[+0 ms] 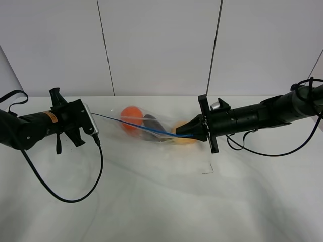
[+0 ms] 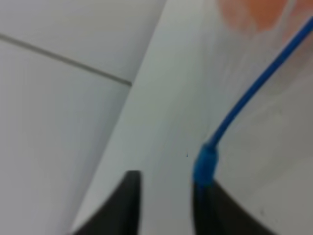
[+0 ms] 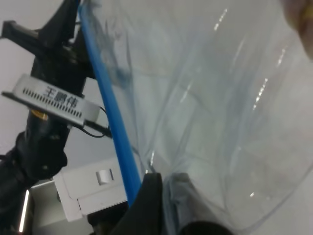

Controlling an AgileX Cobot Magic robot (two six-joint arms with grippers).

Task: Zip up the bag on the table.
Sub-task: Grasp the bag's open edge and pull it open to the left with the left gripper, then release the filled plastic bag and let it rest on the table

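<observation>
Nearest you lies the table (image 1: 161,212); farther back, your right gripper (image 1: 195,132) pinches the bag (image 1: 151,126) by its strip (image 1: 164,132), stretched taut to your left gripper (image 2: 166,183), whose hold can't be told.

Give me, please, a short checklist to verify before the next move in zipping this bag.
1. Zip strip stretched straight between the two grippers: ok.
2. Right gripper pinching the bag at the strip: ok.
3. Left gripper clamped on the strip's end: cannot tell; the left wrist view shows a gap between its fingers.
4. Zip sealed along its length: cannot tell.
5. Cable lying clear of the bag: ok.
</observation>
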